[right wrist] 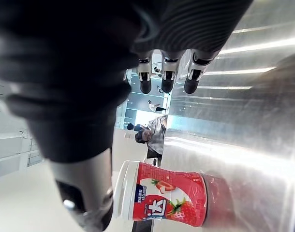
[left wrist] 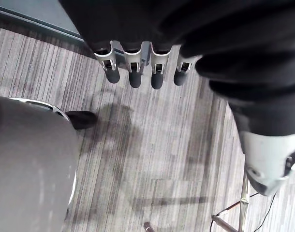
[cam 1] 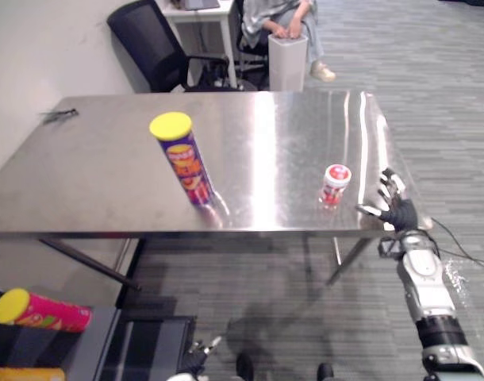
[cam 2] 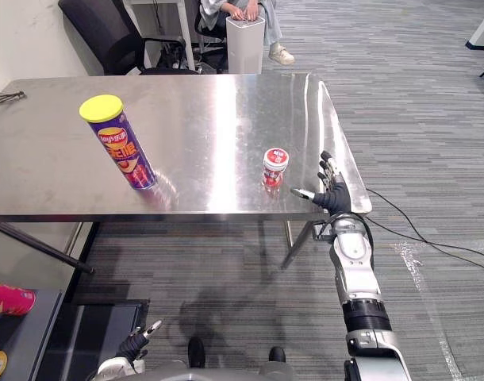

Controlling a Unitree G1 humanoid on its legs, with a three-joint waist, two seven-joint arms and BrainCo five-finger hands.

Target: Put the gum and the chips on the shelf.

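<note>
The steel tabletop (cam 1: pixel 107 175) carried both task items upright near its front edge. The purple chips can (cam 1: pixel 186 163) with a yellow lid stood left of centre. The red gum tub (cam 1: pixel 335 184) stood well apart at the can's 3 o'clock, with bare steel between and behind them.

The right hand (cam 1: pixel 397 208) hovered at the tabletop's front right corner, at 4 o'clock from the gum tub and just beside it without touching. Its fingers (right wrist: pixel 167 79) were spread and released, the thumb pointing toward the tub.

The left hand (cam 2: pixel 135 343) hung low over the striped floor (left wrist: pixel 152 159), fingers (left wrist: pixel 134 72) straight and holding nothing.

At 7 o'clock from the chips can, below the tabletop, a pink can (cam 1: pixel 48 312) lay on its side on the shelf (cam 1: pixel 99 349), which was cut off by the frame edge.

A small dark object (cam 1: pixel 59 116) at the far left corner was too small to identify. Beyond the far edge sat a black office chair (cam 1: pixel 151 48) and a person (cam 1: pixel 278 16), cut off at the top, behind a white bin (cam 1: pixel 287 59).
</note>
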